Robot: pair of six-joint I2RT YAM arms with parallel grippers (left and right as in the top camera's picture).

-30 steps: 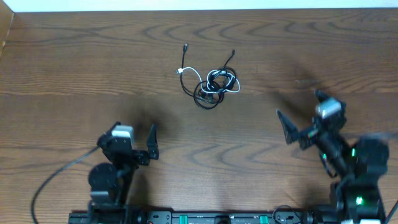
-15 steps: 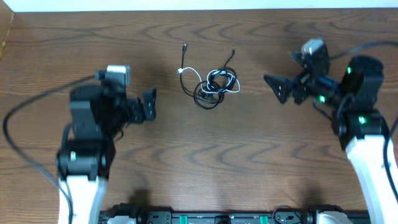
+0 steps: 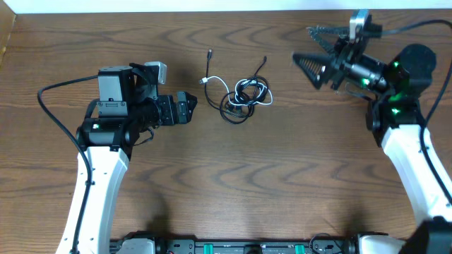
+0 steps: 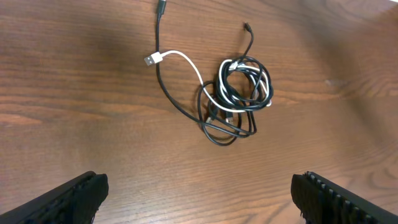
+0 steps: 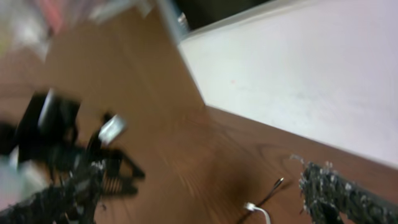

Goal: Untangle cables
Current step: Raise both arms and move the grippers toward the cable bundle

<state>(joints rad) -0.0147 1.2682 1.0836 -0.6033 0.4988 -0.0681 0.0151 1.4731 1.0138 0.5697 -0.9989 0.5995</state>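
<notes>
Fingers (image 4: pixel 71 198) of the left gripper (image 3: pixel 185 111) stand spread as wide as they go with nothing between them. In the left wrist view the two dark tips frame the bottom corners, and only bare wood shows in the gap. The right gripper (image 3: pixel 302 44) is likewise released and empty. It hangs to the right of the tangle, well apart from it, and its own wrist view is too blurred to add more than the parted tips.

Judged from this, the untangling has not visibly begun: neither cord is held or touched, and the knot is whole. All the work looks left to do — picking a free end, drawing it out of the loops, laying the two cords apart.

Beyond the left fingers, toward the middle of the table (image 3: pixel 282 176), lie the cables. The black cable (image 4: pixel 214 127) is coiled into several overlapping loops. The white cable (image 4: pixel 186 62) winds through the same bundle, its strands crossing the black ones on the right side of the heap. Farther out the loose ends escape. The white cord arcs away to the left and ends in a flat silver plug (image 4: pixel 152 60). A long black tail runs just beside that plug toward the far edge, and a short black tail (image 4: pixel 247 31) curls out of the coil. These ends lie flat on the wood and seem the easiest places to start.
</notes>
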